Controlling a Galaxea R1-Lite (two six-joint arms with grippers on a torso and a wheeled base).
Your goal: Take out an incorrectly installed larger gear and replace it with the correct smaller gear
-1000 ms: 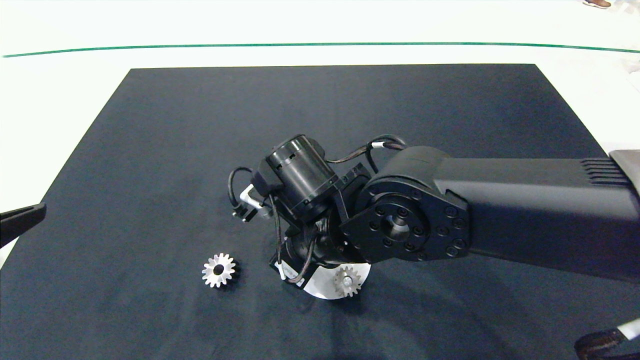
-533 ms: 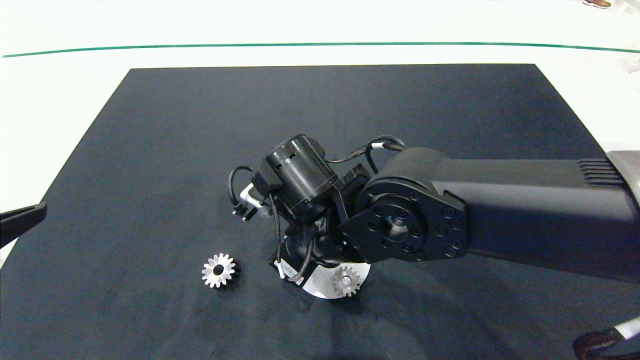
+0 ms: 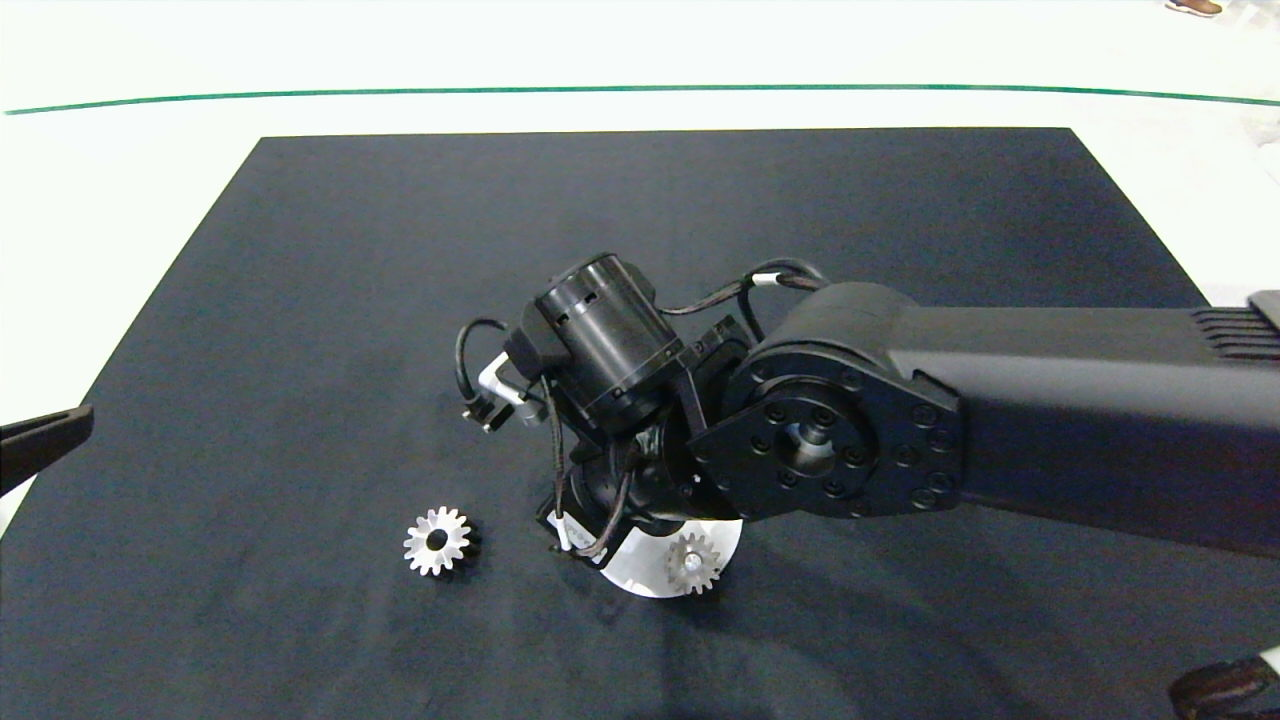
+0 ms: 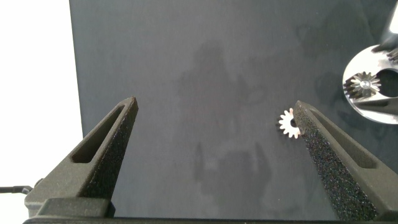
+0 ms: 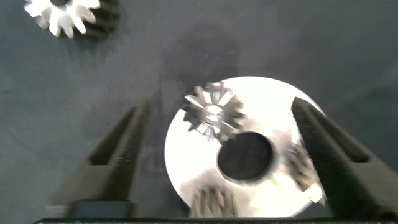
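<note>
Right gripper (image 5: 221, 109) low over the round silver plate (image 3: 638, 572), jaws apart with nothing held, one finger outside the plate's rim and the other above its opposite edge. Hidden under its own wrist in the head view.

Smaller gear (image 5: 213, 112) flat on the plate, just beside the plate's dark centre hole (image 5: 245, 155), clear of both fingers. Two more gears (image 5: 214, 202) near the plate's rim, too blurred to describe.

Larger gear (image 3: 437, 541) flat on the black mat (image 3: 300, 300), well apart from the plate toward the left arm's side; apparently the widest, though only narrowly. Bare mat all around it.

Left gripper (image 4: 214, 102) parked at the mat's left edge beside the white table (image 3: 100, 200), jaws wide apart, empty.
</note>
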